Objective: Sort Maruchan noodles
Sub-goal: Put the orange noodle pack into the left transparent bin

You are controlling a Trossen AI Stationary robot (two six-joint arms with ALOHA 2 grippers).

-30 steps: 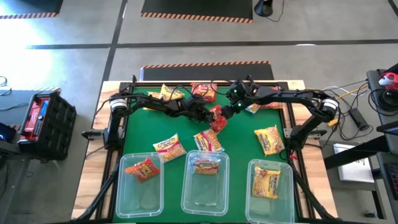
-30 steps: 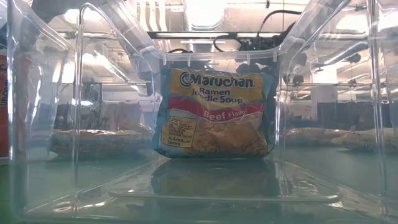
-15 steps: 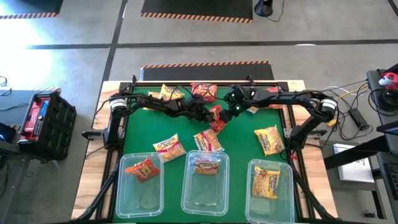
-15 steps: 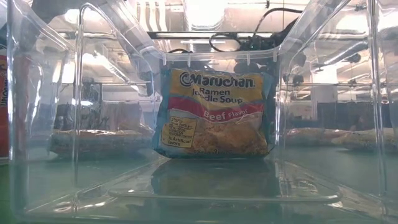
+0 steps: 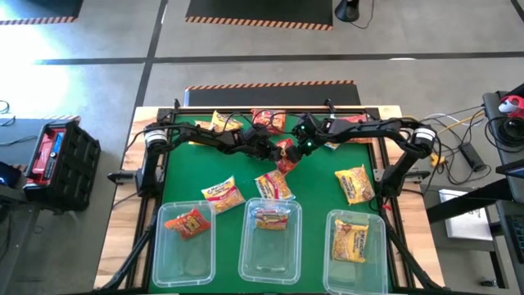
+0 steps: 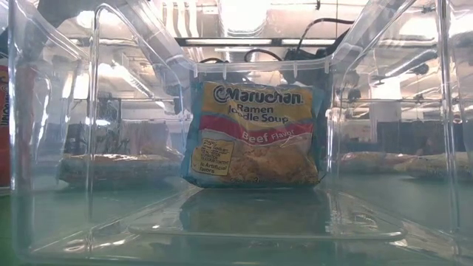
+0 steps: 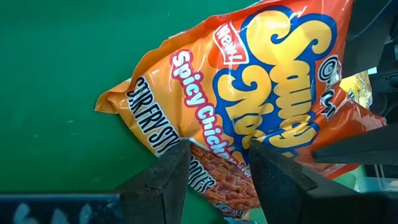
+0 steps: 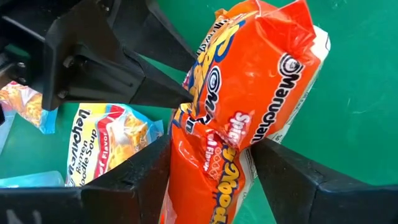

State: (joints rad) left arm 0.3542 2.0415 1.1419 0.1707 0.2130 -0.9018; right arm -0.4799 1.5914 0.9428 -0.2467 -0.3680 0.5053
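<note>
A red-orange Maruchan packet (image 5: 284,153) hangs above the middle of the green mat between my two grippers. My left gripper (image 5: 274,148) reaches in from the left and is shut on it. My right gripper (image 5: 303,147) reaches in from the right and is closing on the same packet (image 8: 249,93). Loose packets lie flat on the mat: a yellow one (image 5: 223,195), a yellow-pink one (image 5: 274,186) and another yellow one (image 5: 354,183). More packets (image 5: 246,121) lie along the far edge. The low view shows a Beef packet (image 6: 255,133) leaning inside the middle tub. My left gripper pinches the packet between its two fingers (image 7: 168,171) at the "Stir Fry" edge (image 7: 214,165), reaching down at a slant from the table's left. The packet is lifted clear of the mat. My right gripper has the packet's end (image 8: 211,180) between its two fingers (image 8: 286,177), coming from the table's right. The wrapper bulges and creases there, and the packet stands out ahead of the fingers, off the mat.
Three clear tubs stand along the near edge: the left tub (image 5: 164,254) holds a red packet (image 5: 188,221), the middle tub (image 5: 246,254) a yellow-pink one (image 5: 270,217), the right tub (image 5: 377,254) a yellow one (image 5: 350,240). Bare green mat (image 5: 315,192) lies between the loose packets.
My right gripper has moved toward the table's left, closing in on the packet held by my left gripper. The packet has stayed lifted over the middle of the mat, shifting only slightly toward the far edge.
</note>
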